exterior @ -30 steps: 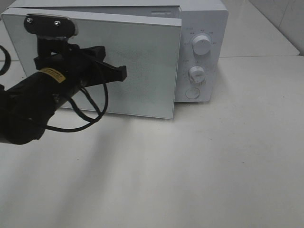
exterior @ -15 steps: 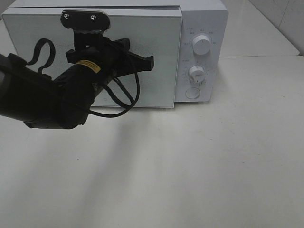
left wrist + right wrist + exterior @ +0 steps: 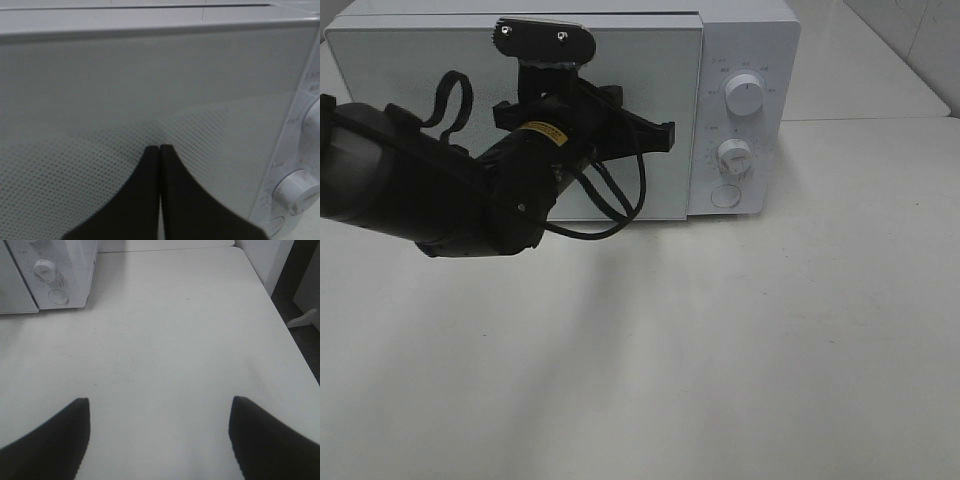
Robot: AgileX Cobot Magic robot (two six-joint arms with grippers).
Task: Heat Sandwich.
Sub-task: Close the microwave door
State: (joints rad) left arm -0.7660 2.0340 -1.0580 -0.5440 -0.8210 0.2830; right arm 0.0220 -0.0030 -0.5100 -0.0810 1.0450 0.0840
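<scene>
The sandwich is out of view in every frame. A white microwave (image 3: 745,40) stands at the back of the table with its door (image 3: 410,90) nearly shut. My left gripper (image 3: 665,135) is shut and empty, its tips against the right part of the door near the control panel. The left wrist view shows the joined fingertips (image 3: 159,148) on the dotted door (image 3: 150,75). Off to the right of the microwave (image 3: 65,270), my right gripper (image 3: 159,399) hangs open and empty above the bare table (image 3: 165,330).
The microwave's control panel carries an upper dial (image 3: 745,96), a lower dial (image 3: 733,155) and a round button (image 3: 725,195). The white table (image 3: 720,350) stretches in front. The table's right edge (image 3: 292,340) drops to a dark floor.
The microwave door has swung from ajar to nearly shut. My left arm has moved rightward along the door, its shut fingers staying on it. The right gripper has not moved.
</scene>
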